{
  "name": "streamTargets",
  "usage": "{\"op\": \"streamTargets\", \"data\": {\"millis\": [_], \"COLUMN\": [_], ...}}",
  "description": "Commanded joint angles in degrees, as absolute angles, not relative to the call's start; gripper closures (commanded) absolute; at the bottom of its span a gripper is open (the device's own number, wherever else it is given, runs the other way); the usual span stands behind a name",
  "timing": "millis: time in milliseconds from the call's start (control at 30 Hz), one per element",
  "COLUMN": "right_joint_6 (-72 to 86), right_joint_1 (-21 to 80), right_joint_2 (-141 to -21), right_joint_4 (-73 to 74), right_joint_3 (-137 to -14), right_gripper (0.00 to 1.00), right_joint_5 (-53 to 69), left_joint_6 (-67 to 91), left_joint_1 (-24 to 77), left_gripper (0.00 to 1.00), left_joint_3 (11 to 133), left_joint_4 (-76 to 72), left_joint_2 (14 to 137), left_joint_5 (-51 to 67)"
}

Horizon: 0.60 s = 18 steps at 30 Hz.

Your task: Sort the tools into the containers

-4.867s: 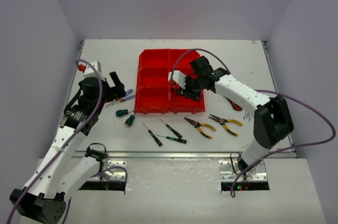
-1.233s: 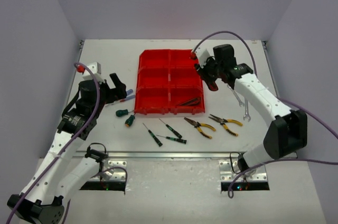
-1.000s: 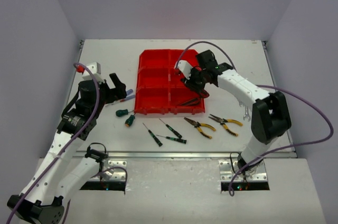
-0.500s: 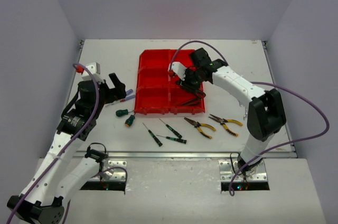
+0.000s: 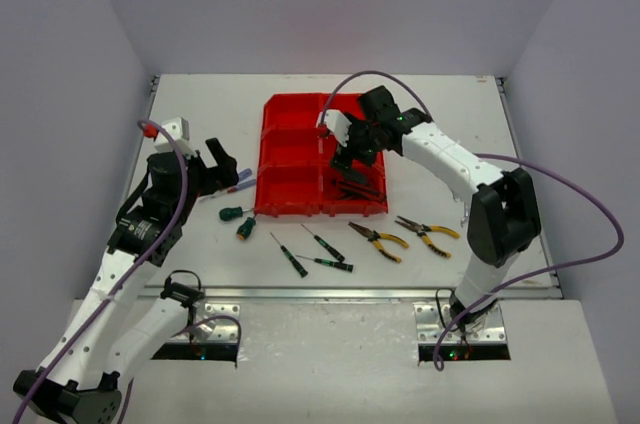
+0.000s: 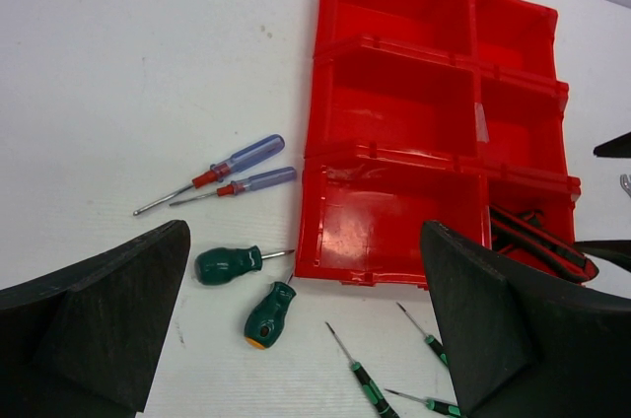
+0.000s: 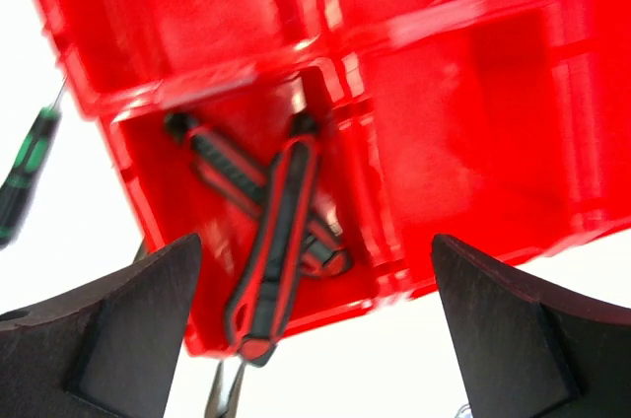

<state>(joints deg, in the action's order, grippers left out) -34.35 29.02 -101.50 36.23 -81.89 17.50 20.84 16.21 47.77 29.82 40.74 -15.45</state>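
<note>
The right gripper point(image 7: 315, 245) hangs with jaws spread wide and empty over the red bin block's point(image 6: 394, 93) 5 o'clock compartment, where two red-and-black utility knives lie. The left gripper point(image 5: 222, 162), equally wide and holding nothing, sits at the block's 9 o'clock.

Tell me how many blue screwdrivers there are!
2. The bigger blue screwdriver lies on the table left of the red bin; the smaller blue screwdriver lies right beside it. Others may be hidden from view.
</note>
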Motion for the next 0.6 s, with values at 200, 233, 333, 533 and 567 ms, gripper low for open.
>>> {"op": "streamTargets", "data": {"millis": [200, 233, 333, 533, 567], "right_joint_6": [6.86, 5.61, 0.66, 1.68, 1.32], "right_joint_1": [9.14, 6.26, 4.24, 0.48, -0.29], "right_joint_2": [-94.81, -95.28, -99.13, -107.55, -107.79], "right_joint_4": [24.75, 27.51, 34.26, 38.49, 38.45], "right_joint_3": [-80.98, -79.98, -77.10, -76.14, -76.37], "right_gripper": [0.01, 0.01, 0.01, 0.10, 0.12], "right_joint_5": [-3.95, -4.13, -9.85, -12.60, -11.46], "left_joint_6": [20.39, 20.39, 20.39, 20.48, 20.50], "left_joint_1": [16.85, 16.79, 16.79, 17.42, 17.66], "left_gripper": [0.00, 0.00, 0.00, 0.00, 0.00], "left_joint_3": [47.79, 47.73, 47.81, 48.08, 48.08], "left_joint_4": [27.66, 27.60, 27.85, 28.16, 28.25], "left_joint_2": [38.94, 38.94, 38.94, 40.45, 40.60], "left_joint_5": [-15.34, -15.21, -15.46, -15.30, -15.70]}}
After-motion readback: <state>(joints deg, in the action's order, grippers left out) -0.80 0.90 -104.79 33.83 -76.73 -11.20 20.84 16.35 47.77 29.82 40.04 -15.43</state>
